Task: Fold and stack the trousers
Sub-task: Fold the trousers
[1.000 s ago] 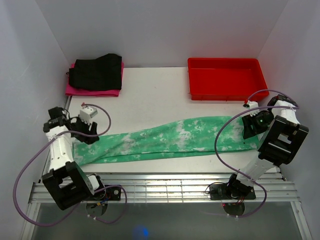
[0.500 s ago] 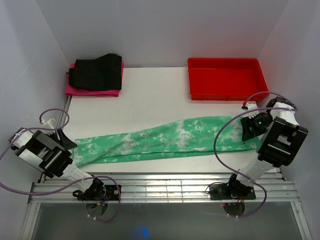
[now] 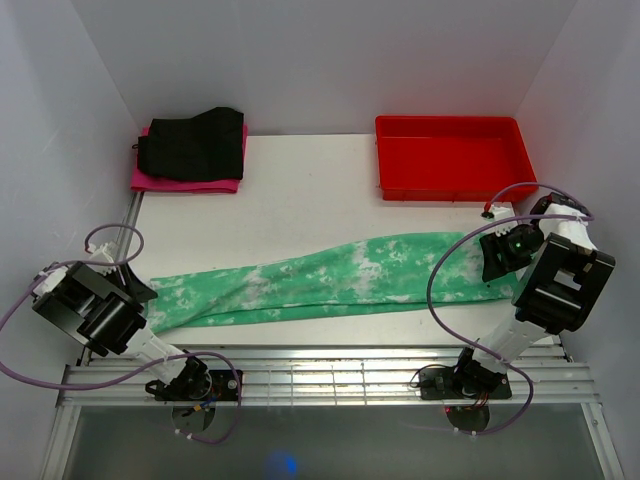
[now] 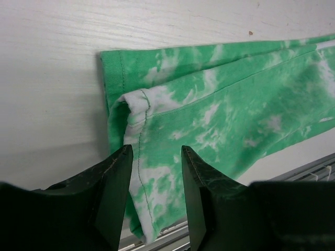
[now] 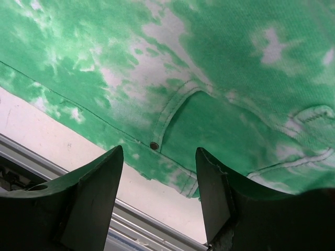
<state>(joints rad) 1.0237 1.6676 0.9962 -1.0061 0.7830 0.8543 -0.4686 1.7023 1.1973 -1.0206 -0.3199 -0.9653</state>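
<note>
The trousers [image 3: 330,280], green with white tie-dye blotches, lie flat in a long strip across the near half of the table, legs together. Their hem end [image 4: 131,104] is at the left, its top layer curled back. My left gripper [image 3: 140,290] comes in low from the table's left edge. In the left wrist view the left gripper [image 4: 156,172] is open, its fingers either side of the hem corner. My right gripper [image 3: 500,262] hovers over the waist end. There, in the right wrist view, the right gripper [image 5: 157,178] is open above a pocket with a rivet [image 5: 153,145].
A red tray [image 3: 455,190] stands at the back right. A black garment [image 3: 190,140] lies on a pink one [image 3: 185,184] at the back left. A slatted metal rail [image 3: 330,365] runs along the table's front edge. White walls close in on both sides.
My left arm has swung from over the table out to the left edge and come down at the hem, its jaws narrowing. The right arm has hardly moved.
</note>
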